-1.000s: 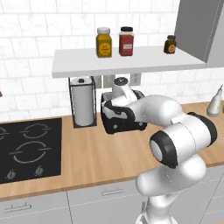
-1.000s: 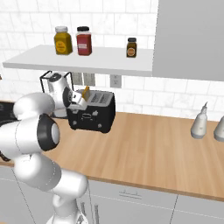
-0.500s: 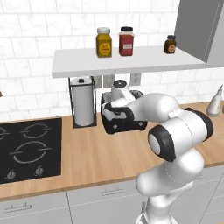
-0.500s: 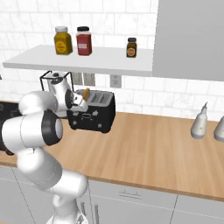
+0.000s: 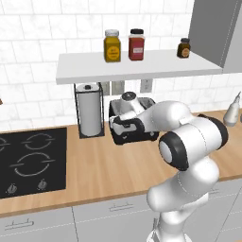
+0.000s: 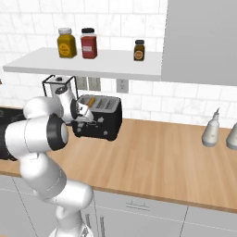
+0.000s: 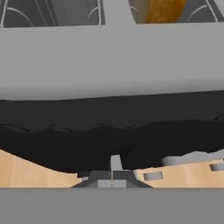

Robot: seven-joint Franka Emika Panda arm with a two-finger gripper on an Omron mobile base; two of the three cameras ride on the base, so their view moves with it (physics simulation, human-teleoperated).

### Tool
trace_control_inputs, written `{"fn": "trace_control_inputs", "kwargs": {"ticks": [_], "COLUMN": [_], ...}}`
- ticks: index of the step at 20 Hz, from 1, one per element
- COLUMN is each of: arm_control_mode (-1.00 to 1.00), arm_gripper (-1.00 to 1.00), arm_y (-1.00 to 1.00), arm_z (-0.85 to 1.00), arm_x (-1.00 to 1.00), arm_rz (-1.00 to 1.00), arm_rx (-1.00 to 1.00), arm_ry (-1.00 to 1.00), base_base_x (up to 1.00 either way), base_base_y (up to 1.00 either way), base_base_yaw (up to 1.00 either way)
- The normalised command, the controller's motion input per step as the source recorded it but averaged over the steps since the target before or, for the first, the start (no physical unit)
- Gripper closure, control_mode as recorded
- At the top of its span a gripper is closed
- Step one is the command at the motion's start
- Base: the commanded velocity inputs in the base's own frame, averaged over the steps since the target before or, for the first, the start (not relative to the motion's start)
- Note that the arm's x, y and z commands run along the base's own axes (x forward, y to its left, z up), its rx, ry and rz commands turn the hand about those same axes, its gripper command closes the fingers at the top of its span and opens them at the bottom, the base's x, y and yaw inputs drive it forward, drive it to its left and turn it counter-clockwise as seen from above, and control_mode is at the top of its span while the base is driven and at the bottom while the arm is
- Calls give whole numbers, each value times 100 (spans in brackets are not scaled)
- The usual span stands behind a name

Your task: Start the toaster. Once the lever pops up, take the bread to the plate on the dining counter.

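Left base view showed a long wooden counter point(image 5: 94, 175) under a white tiled wall, with a black hob point(image 5: 30, 160) set into its left part. Above it a white shelf point(image 5: 137, 68) carried a yellow jar point(image 5: 112, 46), a red jar point(image 5: 136, 45) and a small dark jar point(image 5: 184, 47). The white arm point(image 5: 189, 142) rose from the near right and reached to the far side of the counter, where the black toaster point(image 5: 134, 132) stood by the wall, just right of a paper towel roll point(image 5: 90, 116) in a wire holder. In the right base view the toaster point(image 6: 104, 120) was left of centre, and the bread point(image 6: 91, 100) stood in one slot, its orange crust showing down inside the slot. The gripper point(image 6: 83, 121) was low at the left end of the toaster, and its fingers were closed together with nothing between them. In the hand view the toaster point(image 7: 109, 140) was very near, the bread point(image 7: 164, 11) was at the top edge, and the closed gripper point(image 7: 113, 175) was against the dark body. At the far right of the counter stood a pale bottle point(image 6: 210, 131).
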Motion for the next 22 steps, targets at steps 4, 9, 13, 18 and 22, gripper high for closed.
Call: {"fn": "trace_control_inputs", "kwargs": {"ticks": [4, 9, 13, 18, 22], "arm_control_mode": [-100, -100, -100, -100, -100], "arm_gripper": [100, 100, 100, 100, 100], "arm_y": [0, 0, 0, 0, 0], "arm_z": [-32, -47, -31, -6, 31], "arm_x": [0, -13, -10, -15, -46], "arm_rz": [0, 0, 0, 0, 0], "arm_rx": [0, 0, 0, 0, 0], "arm_ry": [0, 5, 5, 1, -16], "base_base_x": [0, 0, 0, 0, 0], "base_base_y": [0, 0, 0, 0, 0], "base_base_yaw": [0, 0, 0, 0, 0]}}
